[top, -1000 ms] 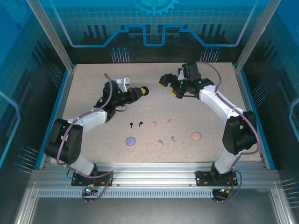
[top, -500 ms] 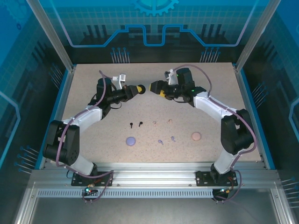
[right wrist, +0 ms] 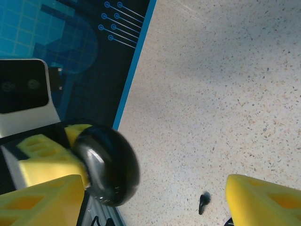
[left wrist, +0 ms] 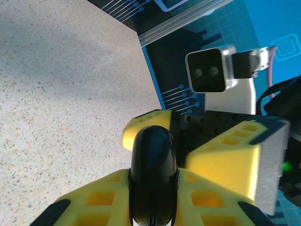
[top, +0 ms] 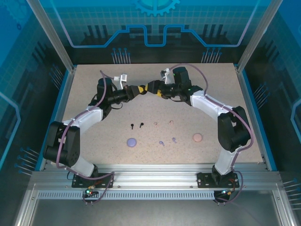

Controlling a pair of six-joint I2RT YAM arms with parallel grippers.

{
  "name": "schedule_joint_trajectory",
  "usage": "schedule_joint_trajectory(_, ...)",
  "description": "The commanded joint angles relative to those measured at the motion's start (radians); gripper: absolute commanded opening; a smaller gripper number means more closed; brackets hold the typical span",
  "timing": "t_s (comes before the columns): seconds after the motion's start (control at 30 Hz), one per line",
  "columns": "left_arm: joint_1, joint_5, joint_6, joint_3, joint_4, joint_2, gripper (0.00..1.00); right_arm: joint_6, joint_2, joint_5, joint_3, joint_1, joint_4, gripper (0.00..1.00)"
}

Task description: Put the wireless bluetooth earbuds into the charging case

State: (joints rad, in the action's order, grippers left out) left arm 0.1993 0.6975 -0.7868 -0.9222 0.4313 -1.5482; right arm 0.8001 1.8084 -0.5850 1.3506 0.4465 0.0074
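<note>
Left pincer (top: pixel 136 90) is clamped on the black case (left wrist: pixel 153 165), my right pincer (top: pixel 151 88) gapes wide around it, and overhead I see six earbuds (top: pixel 155 124) loose on the table (top: pixel 211 157), well apart from both.

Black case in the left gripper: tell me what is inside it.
Nothing inside can be seen. The black case looks closed, clamped edge-on in the left gripper, so its shell covers the interior. Two black earbuds lie on the table.
</note>
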Motion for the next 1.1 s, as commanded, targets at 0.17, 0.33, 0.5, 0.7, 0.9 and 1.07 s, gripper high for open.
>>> schedule_joint_trajectory(0.17, 0.01, 0.04, -0.008, -0.045, 0.024, 0.023, 0.0, 0.027, 0.051, 0.002, -0.01, -0.008, 0.022, 0.74)
schedule_joint_trajectory(0.33, 0.013, 0.041, -0.007, -0.045, 0.018, 0.042, 0.0, 0.048, 0.055, 0.008, -0.058, -0.031, 0.048, 0.73)
schedule_joint_trajectory(0.5, 0.017, 0.042, -0.006, -0.043, 0.017, 0.048, 0.0, 0.051, 0.058, 0.009, -0.07, -0.036, 0.046, 0.72)
schedule_joint_trajectory(0.7, 0.017, 0.033, 0.001, -0.035, 0.012, 0.049, 0.0, 0.046, 0.024, -0.009, -0.093, -0.046, 0.048, 0.72)
schedule_joint_trajectory(0.9, 0.016, 0.072, 0.013, -0.041, 0.011, 0.037, 0.0, -0.023, -0.067, -0.08, -0.141, -0.07, 0.04, 0.65)
schedule_joint_trajectory(1.07, 0.016, 0.166, 0.017, -0.061, 0.016, 0.018, 0.0, -0.078, -0.101, -0.169, -0.164, -0.116, 0.08, 0.59)
